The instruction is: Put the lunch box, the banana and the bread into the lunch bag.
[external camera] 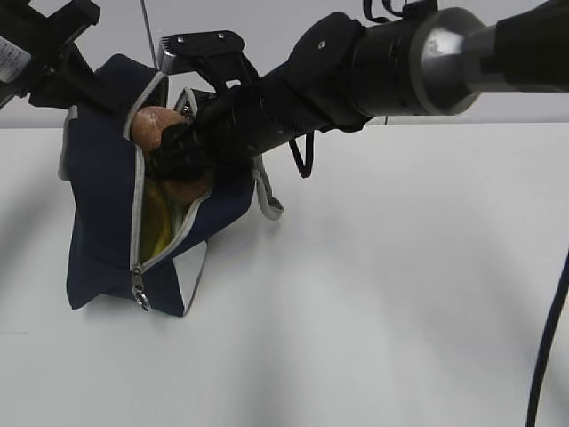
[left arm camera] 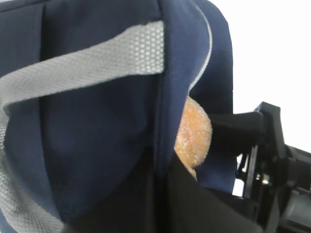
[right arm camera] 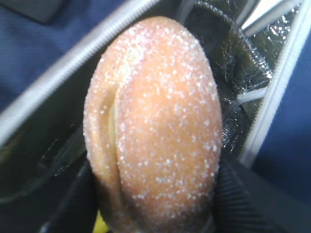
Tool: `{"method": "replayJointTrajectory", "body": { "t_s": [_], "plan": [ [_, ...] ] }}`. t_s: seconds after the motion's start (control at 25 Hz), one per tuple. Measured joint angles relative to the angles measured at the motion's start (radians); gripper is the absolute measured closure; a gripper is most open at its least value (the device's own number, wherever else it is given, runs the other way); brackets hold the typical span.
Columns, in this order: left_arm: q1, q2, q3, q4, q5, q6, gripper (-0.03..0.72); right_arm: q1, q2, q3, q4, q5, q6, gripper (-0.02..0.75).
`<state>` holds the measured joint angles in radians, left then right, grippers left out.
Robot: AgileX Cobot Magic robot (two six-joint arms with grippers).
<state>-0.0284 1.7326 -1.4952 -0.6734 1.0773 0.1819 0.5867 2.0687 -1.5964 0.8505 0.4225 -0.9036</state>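
Note:
The navy lunch bag [external camera: 98, 222] stands on the table with its zipper open toward the camera. My right gripper [external camera: 178, 156] is at the bag's mouth, opening around the golden-brown bread [external camera: 153, 124]. The right wrist view shows the bread [right arm camera: 155, 121] filling the frame between the black fingers [right arm camera: 243, 194], with the silvery lining [right arm camera: 223, 63] behind it. The yellow banana [external camera: 160, 227] lies inside the bag below the bread. My left gripper [left arm camera: 160, 179] pinches the bag's navy fabric [left arm camera: 97, 145] at the upper rim, and the bread [left arm camera: 194, 131] peeks past that edge. The lunch box is out of view.
The white table [external camera: 400, 294] stretches to the right of the bag. A grey handle loop [external camera: 267, 200] hangs from the bag's right side, and the zipper pull [external camera: 140, 298] dangles at its lower front. A black cable [external camera: 547, 356] runs down the right edge.

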Motion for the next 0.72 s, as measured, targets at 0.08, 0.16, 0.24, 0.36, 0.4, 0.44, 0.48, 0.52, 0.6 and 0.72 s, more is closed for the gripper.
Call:
{"method": "replayJointTrajectory", "body": {
  "t_s": [0.08, 0.16, 0.24, 0.36, 0.4, 0.44, 0.48, 0.52, 0.6, 0.72],
  "plan": [
    [0.000, 0.000, 0.000, -0.001, 0.002, 0.000, 0.691, 0.000, 0.018, -0.018, 0.000, 0.000, -0.003, 0.250],
    [0.000, 0.000, 0.000, -0.001, 0.002, 0.000, 0.691, 0.000, 0.028, -0.040, 0.000, 0.000, -0.009, 0.178],
    [0.000, 0.000, 0.000, -0.001, 0.003, 0.000, 0.691, 0.000, 0.030, -0.069, -0.002, 0.006, -0.013, 0.122],
    [0.000, 0.000, 0.000, -0.001, 0.006, 0.000, 0.691, 0.000, 0.030, -0.111, -0.038, 0.048, -0.014, 0.092],
    [0.000, 0.000, 0.000, -0.001, 0.006, 0.000, 0.691, 0.000, 0.030, -0.118, -0.058, 0.059, -0.016, 0.089],
    [0.000, 0.000, 0.000, -0.001, 0.006, 0.000, 0.691, 0.000, 0.030, -0.121, -0.074, 0.074, -0.016, 0.088],
    [0.000, 0.000, 0.000, -0.001, 0.006, 0.000, 0.691, 0.000, 0.030, -0.121, -0.087, 0.087, -0.016, 0.088],
    [0.000, 0.000, 0.000, -0.001, 0.006, 0.000, 0.691, 0.000, 0.030, -0.121, -0.105, 0.099, -0.016, 0.088],
    [0.000, 0.000, 0.000, -0.001, 0.006, 0.000, 0.691, 0.000, 0.022, -0.121, -0.141, 0.118, -0.011, 0.090],
    [0.000, 0.000, 0.000, -0.001, 0.006, 0.000, 0.691, 0.000, -0.015, -0.121, -0.196, 0.144, 0.000, 0.116]
  ]
}}
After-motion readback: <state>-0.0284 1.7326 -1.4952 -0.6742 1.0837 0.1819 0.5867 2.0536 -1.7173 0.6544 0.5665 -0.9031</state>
